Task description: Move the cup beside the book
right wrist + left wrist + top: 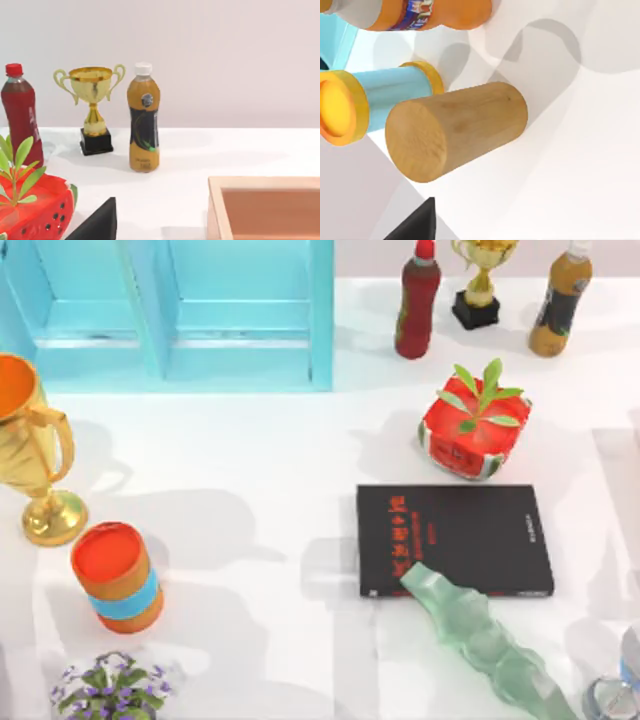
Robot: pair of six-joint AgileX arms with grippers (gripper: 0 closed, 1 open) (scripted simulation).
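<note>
The book [455,540] lies flat right of centre on the white surface [260,490], below the watermelon-patterned planter [473,430]. The left wrist view adds a wooden cylinder [455,130]; whether either gripper is spread or pressed together, I cannot tell.

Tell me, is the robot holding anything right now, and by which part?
It cannot be told: neither wrist view shows anything gripped, and the book lies untouched on the table.

A white table [250,490] filled the scene, crossed by soft grey shadows under bright, even light. A turquoise cabinet [170,310] stood at its far left edge. Beyond the table's far edge, a plain pale wall [225,55] closed off the room.
</note>
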